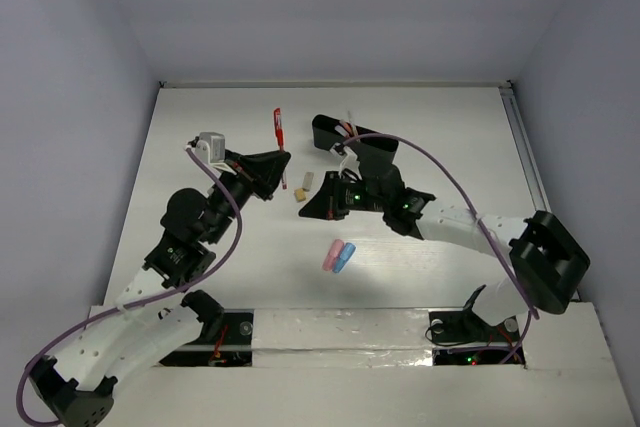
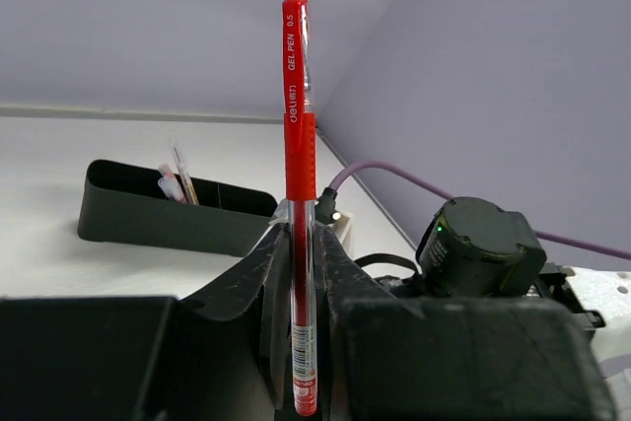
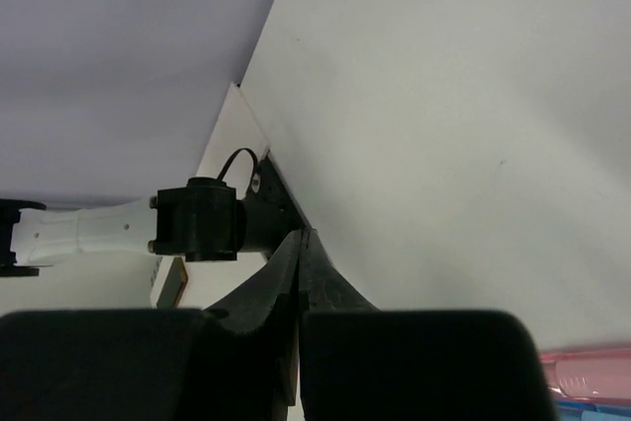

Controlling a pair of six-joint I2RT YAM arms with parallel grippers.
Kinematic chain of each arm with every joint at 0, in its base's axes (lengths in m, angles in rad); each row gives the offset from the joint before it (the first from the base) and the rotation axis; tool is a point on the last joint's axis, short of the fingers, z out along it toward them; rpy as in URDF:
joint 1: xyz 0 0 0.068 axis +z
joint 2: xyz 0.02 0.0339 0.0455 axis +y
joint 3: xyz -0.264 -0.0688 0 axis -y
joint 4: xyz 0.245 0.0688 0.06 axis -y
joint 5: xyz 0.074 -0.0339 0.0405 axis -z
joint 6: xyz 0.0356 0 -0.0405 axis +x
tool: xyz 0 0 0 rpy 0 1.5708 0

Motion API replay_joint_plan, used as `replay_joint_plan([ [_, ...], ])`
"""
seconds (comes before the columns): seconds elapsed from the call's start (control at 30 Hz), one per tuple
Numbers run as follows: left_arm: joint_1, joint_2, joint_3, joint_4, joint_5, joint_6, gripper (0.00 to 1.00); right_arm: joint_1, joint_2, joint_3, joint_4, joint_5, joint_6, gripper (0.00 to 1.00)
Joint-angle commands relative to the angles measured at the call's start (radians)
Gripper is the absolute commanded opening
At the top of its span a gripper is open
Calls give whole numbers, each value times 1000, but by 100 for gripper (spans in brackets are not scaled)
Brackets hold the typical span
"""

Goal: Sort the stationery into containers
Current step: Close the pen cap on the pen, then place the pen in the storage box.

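One red pen is the job right now. It's pinched near its middle between the left gripper fingers, which are closed down to just the barrel's width. In the overhead view the black tray sits near, at about 2 o'clock from that gripper, with a couple of thin pens already inside.

I'd turn the pen to lie along the tray's long side, get low over the walls and only then let go. Watch the right arm, it's crowding the tray.

Your right gripper has its fingers pressed flat together with nothing between them. The pink and blue capsules lie on the table at 5 o'clock from it.
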Motion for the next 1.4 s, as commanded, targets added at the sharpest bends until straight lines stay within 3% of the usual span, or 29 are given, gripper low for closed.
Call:
replay_joint_plan([
  [0.0,0,-15,0,51,8,-2,0,0,-64,39,-31,48,-50,0],
  [0.1,0,-22,9,36,8,7,0,0,-136,-8,-37,159,-69,0],
  [0.2,0,-19,0,39,20,1,0,0,-236,-51,-33,277,-136,24],
  [0.23,0,-19,-9,47,50,-5,0,0,-264,-58,-36,307,-162,40],
  [0.33,0,-9,-38,62,92,-23,0,0,-354,-68,-43,377,-262,59],
  [0.6,0,34,-83,140,247,-69,0,0,-417,-32,-13,305,-420,62],
  [0.77,0,59,-120,211,324,-103,0,0,-376,7,32,246,-425,73],
  [1.37,0,105,-160,315,465,-137,0,0,-342,21,159,245,-403,70],
])
